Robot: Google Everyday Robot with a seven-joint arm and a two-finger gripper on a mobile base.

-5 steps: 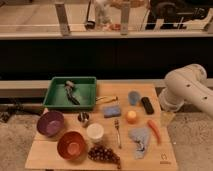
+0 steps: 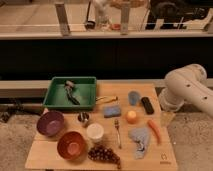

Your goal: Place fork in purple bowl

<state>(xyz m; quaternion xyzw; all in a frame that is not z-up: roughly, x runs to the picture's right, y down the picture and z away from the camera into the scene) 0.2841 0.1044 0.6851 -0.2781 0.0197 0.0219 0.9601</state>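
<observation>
The fork [image 2: 118, 132] lies flat on the wooden table, near its middle front, handle pointing toward the front edge. The purple bowl [image 2: 50, 123] stands at the table's left, upright and empty, behind the orange-brown bowl [image 2: 72, 145]. The white robot arm [image 2: 186, 90] bends in from the right. My gripper [image 2: 167, 118] hangs below it at the table's right edge, well to the right of the fork and far from the purple bowl.
A green tray [image 2: 88, 84] at the back left holds a dark utensil [image 2: 70, 93]. Around the fork stand a white cup [image 2: 95, 132], a small metal cup [image 2: 84, 118], a blue sponge [image 2: 112, 110], an orange [image 2: 131, 116], a carrot [image 2: 154, 129], a grey cloth [image 2: 140, 139] and grapes [image 2: 104, 154].
</observation>
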